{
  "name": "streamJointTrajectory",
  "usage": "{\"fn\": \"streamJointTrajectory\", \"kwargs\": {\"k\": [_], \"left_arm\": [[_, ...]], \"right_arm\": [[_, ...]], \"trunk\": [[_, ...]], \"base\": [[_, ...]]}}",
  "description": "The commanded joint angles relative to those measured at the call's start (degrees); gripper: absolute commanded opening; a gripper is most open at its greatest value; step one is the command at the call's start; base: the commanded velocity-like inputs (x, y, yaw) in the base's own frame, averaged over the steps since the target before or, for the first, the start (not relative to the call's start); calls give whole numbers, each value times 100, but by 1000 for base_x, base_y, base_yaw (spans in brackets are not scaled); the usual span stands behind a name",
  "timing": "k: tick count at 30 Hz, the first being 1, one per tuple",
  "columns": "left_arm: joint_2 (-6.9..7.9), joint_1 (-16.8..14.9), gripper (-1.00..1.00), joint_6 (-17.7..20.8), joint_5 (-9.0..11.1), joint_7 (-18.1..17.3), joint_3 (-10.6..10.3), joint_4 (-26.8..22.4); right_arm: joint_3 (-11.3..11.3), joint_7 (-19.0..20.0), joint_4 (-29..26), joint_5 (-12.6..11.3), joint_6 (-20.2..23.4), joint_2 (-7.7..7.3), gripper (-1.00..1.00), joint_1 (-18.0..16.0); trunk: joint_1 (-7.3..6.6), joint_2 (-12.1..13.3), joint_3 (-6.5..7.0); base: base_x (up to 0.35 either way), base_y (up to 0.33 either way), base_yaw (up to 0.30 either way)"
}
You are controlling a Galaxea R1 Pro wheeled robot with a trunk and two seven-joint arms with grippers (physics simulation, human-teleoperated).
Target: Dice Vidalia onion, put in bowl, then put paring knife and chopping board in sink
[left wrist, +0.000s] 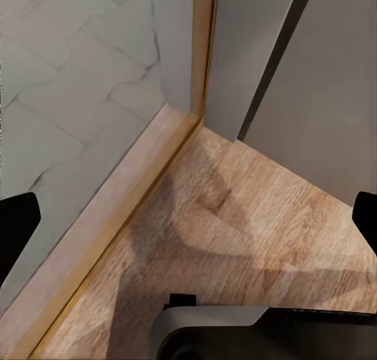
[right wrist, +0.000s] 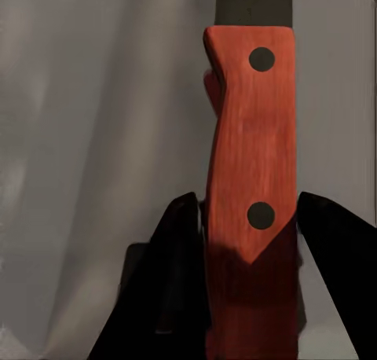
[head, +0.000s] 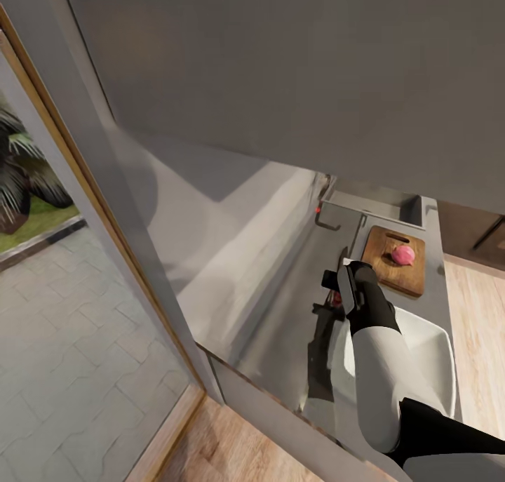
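A pink Vidalia onion (head: 402, 255) rests on the dark-brown chopping board (head: 414, 275), which lies on the grey countertop (head: 287, 306) just in front of the sink (head: 372, 205). My right gripper (head: 345, 285) hovers over the counter left of the board, shut on the paring knife (right wrist: 250, 132). The knife's red handle sits between the two black fingers (right wrist: 177, 242), and its dark blade (head: 344, 255) points toward the sink. The white bowl (head: 431, 345) stands nearer to me, partly hidden by my right forearm. My left gripper (left wrist: 188, 218) is open above the wooden floor.
A faucet with a red knob (head: 318, 209) stands at the sink's left. A grey upper cabinet (head: 280, 61) hangs over the counter. A tall glass pane in a wooden frame (head: 77, 187) is to the left, with paving outside. The wood floor (left wrist: 236, 218) meets the frame's sill.
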Motion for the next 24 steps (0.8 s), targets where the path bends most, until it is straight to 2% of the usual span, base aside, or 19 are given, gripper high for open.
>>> {"fn": "streamJointTrajectory", "kwargs": {"k": [1,24], "left_arm": [[10,0,100,-13,32,46,-32,-7],[10,0,100,-13,32,46,-36,10]], "right_arm": [[-20,22,-6,54,30,7,-100,-6],[15,23,-67,52,32,7,-100,-6]], "trunk": [[4,-10,0],[4,-10,209]], "base": [[0,0,0],[0,0,0]]}}
